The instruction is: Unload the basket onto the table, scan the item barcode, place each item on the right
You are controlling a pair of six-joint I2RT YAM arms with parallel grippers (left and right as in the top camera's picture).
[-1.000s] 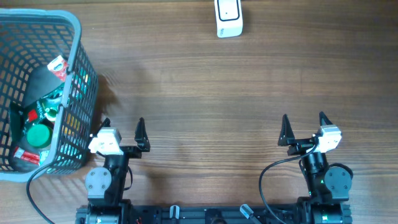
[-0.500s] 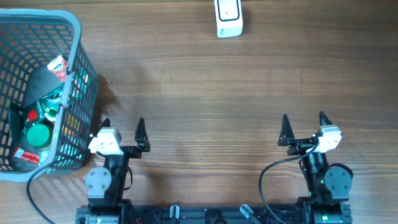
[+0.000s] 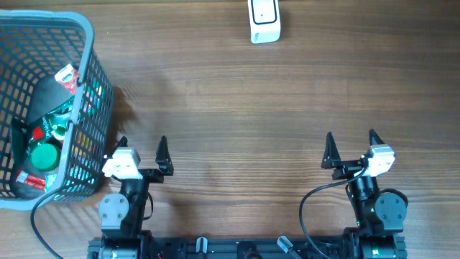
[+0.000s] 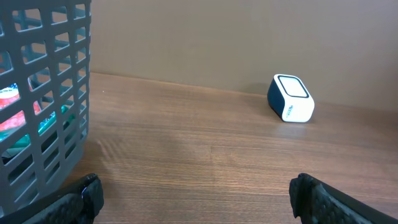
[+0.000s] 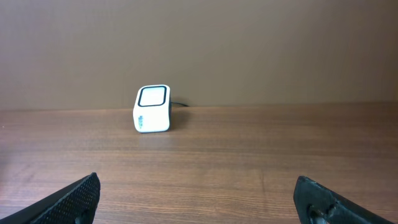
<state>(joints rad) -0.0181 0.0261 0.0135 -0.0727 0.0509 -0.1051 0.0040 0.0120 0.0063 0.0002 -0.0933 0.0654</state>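
Scanner [image 3: 264, 20] stands far off; left pincer [image 3: 141, 142], right pincer [image 3: 351, 136] gape wide, empty.

1. A basket [image 3: 92, 108] stands on the tabletop [image 3: 244, 108] at its left edge, reaching into the far left corner.
2. A heap of items [image 3: 44, 137] lies in the basket.
3. The scanner [image 3: 264, 20] sits at the far edge, slightly right of the middle, well apart from the basket.
4. The left hand [image 3: 141, 144] is near the near edge, just right of the basket.
5. The right hand [image 3: 351, 138] is near the near edge, towards the right.
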